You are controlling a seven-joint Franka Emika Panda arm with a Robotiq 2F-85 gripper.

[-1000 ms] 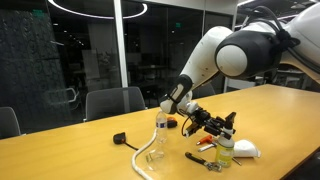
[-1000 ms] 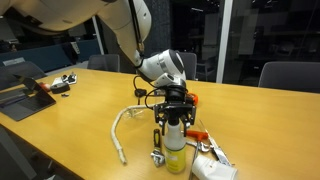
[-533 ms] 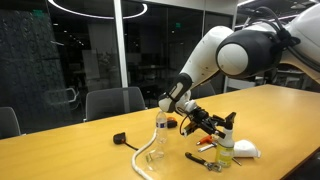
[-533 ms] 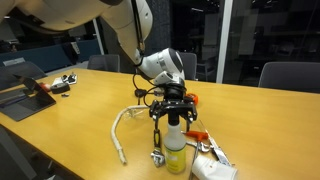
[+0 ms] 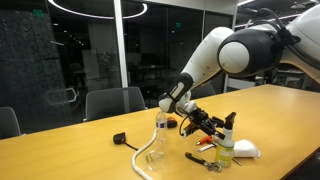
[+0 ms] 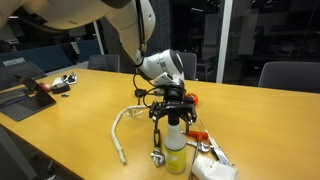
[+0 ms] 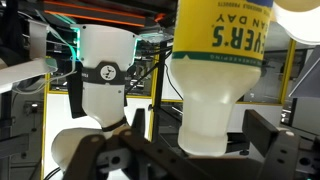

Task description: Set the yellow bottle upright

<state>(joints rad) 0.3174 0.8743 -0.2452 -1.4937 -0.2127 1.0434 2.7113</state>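
Well to the left of the yellow bottle [image 6: 175,150], in an exterior view, a dark flat device [image 6: 27,96] lies far off on the table [image 6: 80,128]. Nearer in, a pale hose [image 6: 117,140] curls well off to the bottle's left, with the clear bottle [image 5: 160,128] standing near it on that same side. Next comes the yellow bottle itself, standing on its base with the dark cap up. The gripper [image 6: 172,117] reaches in from the side with a finger along each side of the neck. Over the last second the claw has opened wider, staying at the same height, while the bottle has kept its place and posture (no lean that I can make out in either exterior view). In the wrist view the fingers [image 7: 292,152] stand apart with a sliver of room between them and the neck, so I read the claw as parted and carrying nothing. That suggests the job is all but done: the bottle stands by itself, and what remains is to draw clear without clipping the cap. Straight back looks the safest way out, since the claw points in from the side. To the right of the bottle an orange object [image 6: 198,137] sits just beside it and a white cloth [image 5: 246,150] lies close by, so sideways room is tight on both flanks.
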